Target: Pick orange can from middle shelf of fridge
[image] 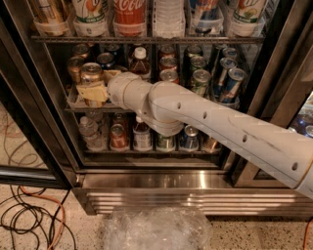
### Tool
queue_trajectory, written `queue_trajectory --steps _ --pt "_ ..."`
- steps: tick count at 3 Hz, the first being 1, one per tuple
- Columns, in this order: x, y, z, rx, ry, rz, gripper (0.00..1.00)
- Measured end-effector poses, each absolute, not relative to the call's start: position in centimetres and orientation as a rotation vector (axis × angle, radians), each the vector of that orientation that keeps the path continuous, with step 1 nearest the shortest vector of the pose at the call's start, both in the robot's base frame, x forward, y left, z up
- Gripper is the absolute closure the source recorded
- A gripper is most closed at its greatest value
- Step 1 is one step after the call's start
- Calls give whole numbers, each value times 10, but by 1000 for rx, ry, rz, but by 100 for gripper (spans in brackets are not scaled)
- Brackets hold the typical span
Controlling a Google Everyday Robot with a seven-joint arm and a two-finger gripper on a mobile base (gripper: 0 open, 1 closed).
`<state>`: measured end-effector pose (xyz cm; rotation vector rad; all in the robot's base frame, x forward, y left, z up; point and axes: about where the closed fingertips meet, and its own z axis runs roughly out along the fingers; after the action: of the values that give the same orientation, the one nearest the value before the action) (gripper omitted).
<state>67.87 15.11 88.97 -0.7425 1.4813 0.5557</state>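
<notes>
The orange can (91, 74), coppery with a silver top, stands upright at the left front of the middle shelf (73, 106) of the fridge (161, 181). My gripper (100, 84) reaches in from the right on the white arm (205, 117). Its cream fingers (92, 93) close around the can, one across its lower front and one behind its right side. Two more coppery cans (75, 66) stand just behind and to the left.
A brown bottle (140, 61), red cans (168, 63) and green and blue cans (230, 83) share the middle shelf. Cans and a stack of clear plastic fill the shelf above, cans and bottles (119, 136) the one below. Cables (29, 215) and crumpled clear plastic (151, 227) lie on the floor.
</notes>
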Motion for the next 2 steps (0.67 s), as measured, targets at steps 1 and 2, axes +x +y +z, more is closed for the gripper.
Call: queue_trajectory --steps 1,2 --pt "679 151 890 -742 1481 556 100" --pt "677 157 891 -749 1478 585 100"
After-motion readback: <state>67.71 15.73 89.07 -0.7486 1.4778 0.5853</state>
